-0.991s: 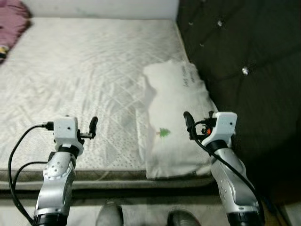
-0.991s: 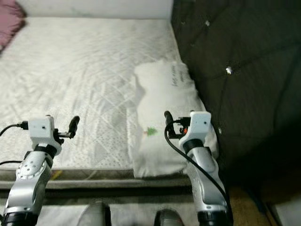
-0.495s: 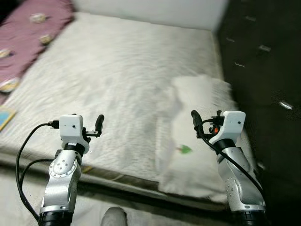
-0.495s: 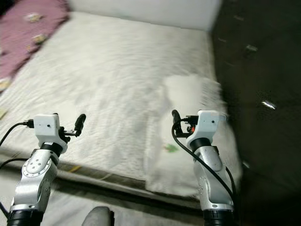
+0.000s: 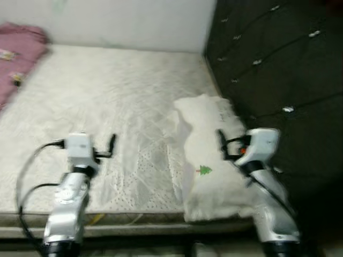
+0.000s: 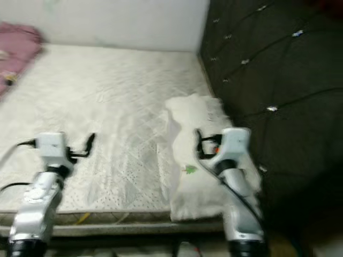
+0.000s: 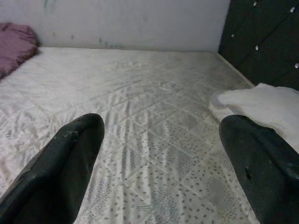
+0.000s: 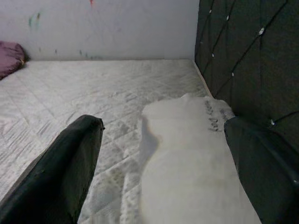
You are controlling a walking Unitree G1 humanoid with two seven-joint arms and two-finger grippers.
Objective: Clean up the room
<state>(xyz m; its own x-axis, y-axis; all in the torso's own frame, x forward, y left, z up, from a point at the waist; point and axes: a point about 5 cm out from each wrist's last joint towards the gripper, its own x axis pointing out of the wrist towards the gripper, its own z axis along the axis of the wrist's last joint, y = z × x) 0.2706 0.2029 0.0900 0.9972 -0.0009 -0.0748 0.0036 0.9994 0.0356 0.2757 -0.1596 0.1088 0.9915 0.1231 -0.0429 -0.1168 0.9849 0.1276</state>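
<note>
Right hand (image 5: 221, 145) over pillow (image 5: 210, 160), both as before.

White quilted mattress (image 5: 112, 101) carries a white pillow (image 5: 209, 155) and pink blanket (image 5: 19, 51).

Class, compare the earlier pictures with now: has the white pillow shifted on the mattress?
No. The white pillow still lies along the mattress edge beside the dark tufted headboard; the camera itself has swung, so the whole picture moved.
</note>
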